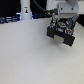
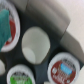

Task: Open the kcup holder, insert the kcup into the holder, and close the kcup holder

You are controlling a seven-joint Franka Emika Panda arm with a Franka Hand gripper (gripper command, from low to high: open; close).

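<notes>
The holder (image 1: 61,31) looks open, the tool (image 1: 62,22) hovers over an empty slot (image 2: 35,45), its grip unclear; closing remains.

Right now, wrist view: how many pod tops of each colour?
Green-topped pod: 1
Red-topped pod: 1
Red-rimmed pod, partly hidden: 1
Total: 3

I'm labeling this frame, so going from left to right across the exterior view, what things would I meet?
White bottle-shaped post at the far edge, then the black kcup holder on the white table, with the robot arm above the holder.
</notes>
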